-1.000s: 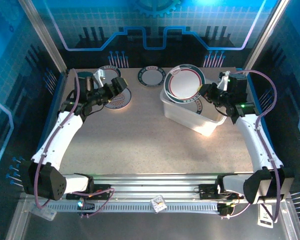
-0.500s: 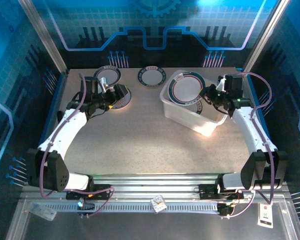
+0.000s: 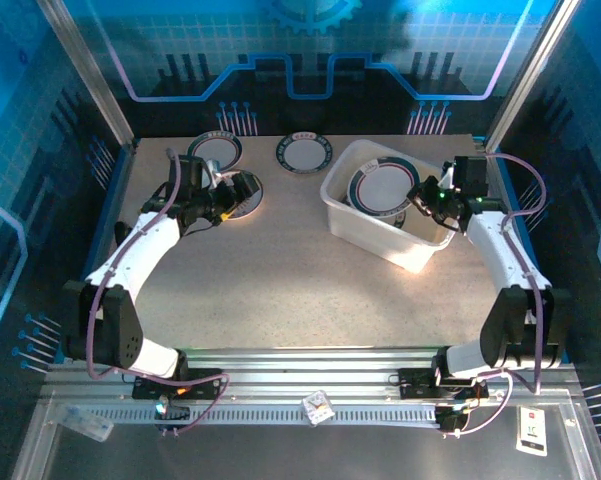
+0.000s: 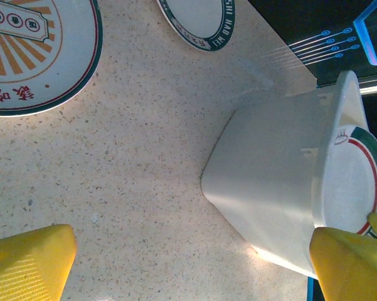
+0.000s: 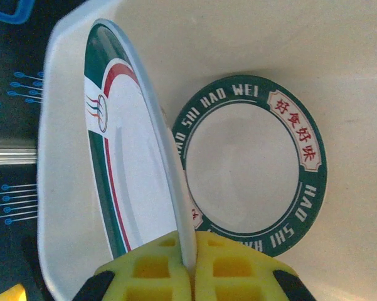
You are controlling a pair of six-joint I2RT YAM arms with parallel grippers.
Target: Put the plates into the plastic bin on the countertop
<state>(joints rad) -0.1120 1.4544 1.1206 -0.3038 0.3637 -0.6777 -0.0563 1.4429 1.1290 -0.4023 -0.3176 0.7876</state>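
- Two arms share one beige speckled surface [image 3: 280,290]. The job of binning the plates looks partly done, and three plates lie out on the surface, well apart from the bin.
- Plastic bin [image 3: 375,238]: a white tub standing skewed on the right half of the surface, with its long side running from near right to far left in the overhead view.
- Green-and-red-rimmed plate [image 5: 132,182]: inside the bin and held at a slant. Its decorated face is turned upward and its back toward the plate below. Being round, it has no long axis.
- "HAO WEI" plate [image 5: 251,169]: lies flat, face up, on the bin floor, just beside the tilted one.
- Sunburst plate [image 4: 31,50]: flat on the surface at the left, with two more plates [image 3: 217,152] [image 3: 304,153] near the far edge.
- Right fingers [image 5: 157,269]: pressed onto the rim of the green-and-red-rimmed plate, which is pinched between them.
- Left fingers [image 4: 31,263]: spread wide and holding nothing. They sit well above the surface, close to the sunburst plate.
- Step in hand, as a judgement: setting a plate down in the bin. The next move probably calls for tipping it lower until it rests on the flat plate, then letting go gently so it does not clatter. The left arm seems lined up for the sunburst plate.
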